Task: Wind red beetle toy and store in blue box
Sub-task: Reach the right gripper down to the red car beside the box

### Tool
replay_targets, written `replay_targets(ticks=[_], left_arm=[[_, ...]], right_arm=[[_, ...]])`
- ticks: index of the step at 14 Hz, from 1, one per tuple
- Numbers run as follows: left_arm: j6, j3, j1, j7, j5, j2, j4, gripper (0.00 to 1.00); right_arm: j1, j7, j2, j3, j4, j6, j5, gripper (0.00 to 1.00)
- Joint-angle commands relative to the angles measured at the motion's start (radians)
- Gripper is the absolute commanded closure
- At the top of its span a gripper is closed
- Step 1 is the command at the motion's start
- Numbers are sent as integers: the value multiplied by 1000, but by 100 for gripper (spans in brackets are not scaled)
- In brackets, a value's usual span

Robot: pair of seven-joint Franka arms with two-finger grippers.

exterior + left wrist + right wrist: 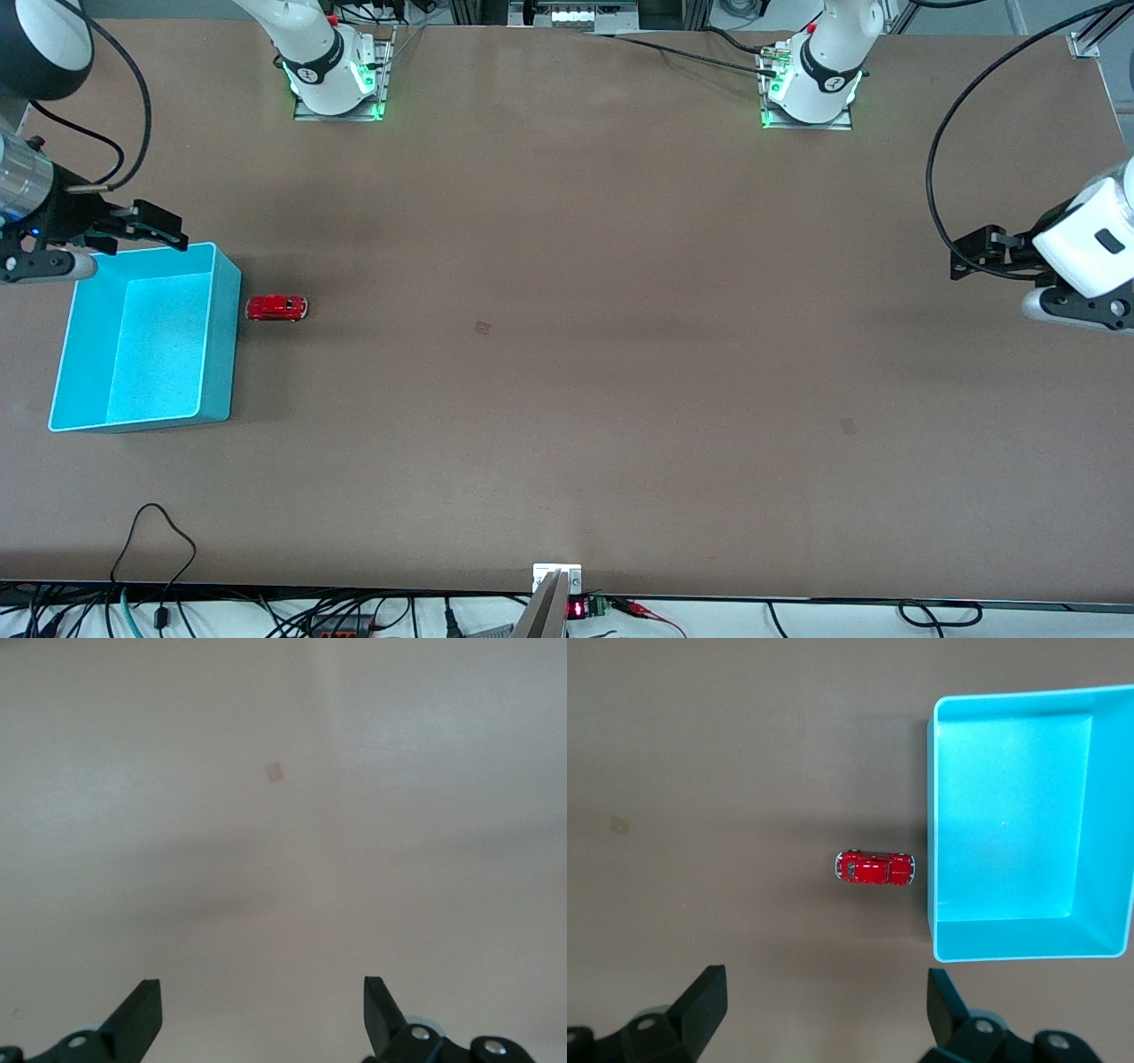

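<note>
The red beetle toy lies on its wheels on the brown worktop, just beside the blue box and apart from its wall, on the side of the box that faces the left arm's end of the worktop. The blue box, the landmark here, sits at the right arm's end; its speckled floor holds nothing.

The right hand hangs in the air over the box's edge that lies farthest from the front camera — its fingers stand wide apart and hold nothing. In the right wrist view the toy shows below the hand, untouched, with the box next to it.

The left hand waits over bare worktop at the left arm's end, well apart from the box and the toy; its fingers are spread too and grip nothing — only the plain worktop and a small pale patch lie beneath it.

No readable writing shows on the toy or the box.
</note>
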Motion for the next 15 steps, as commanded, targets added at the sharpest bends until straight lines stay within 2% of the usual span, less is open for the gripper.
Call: replay_targets(ticks=[1, 5, 8, 9, 10, 11, 12, 13, 15], left_arm=[[32, -6, 10, -19, 8, -78, -101, 0], [15, -6, 19, -20, -12, -89, -111, 0], [-31, -9, 18, -138, -50, -94, -111, 0], [-8, 14, 13, -138, -61, -112, -130, 0], [38, 57, -25, -142, -70, -183, -222, 0], [125, 160, -87, -135, -105, -243, -318, 0], [179, 231, -124, -135, -140, -294, -403, 0], [193, 238, -140, -137, -144, -330, -443, 0], [188, 264, -166, -126, -147, -331, -440, 0]], right_arm=[[19, -32, 35, -1, 10, 14, 21, 0], [35, -57, 66, -2, 14, 27, 23, 0], [37, -125, 98, -2, 33, 54, 13, 0], [29, -200, 130, -4, 34, 56, 18, 0], [32, -272, 140, -4, 16, 91, 13, 0], [30, -362, 140, -4, -25, 128, 9, 0], [14, -460, 138, -4, -79, 184, 9, 0], [-8, -580, 129, -2, -146, 253, 13, 0], [-29, -820, 124, -2, -249, 376, 15, 0]])
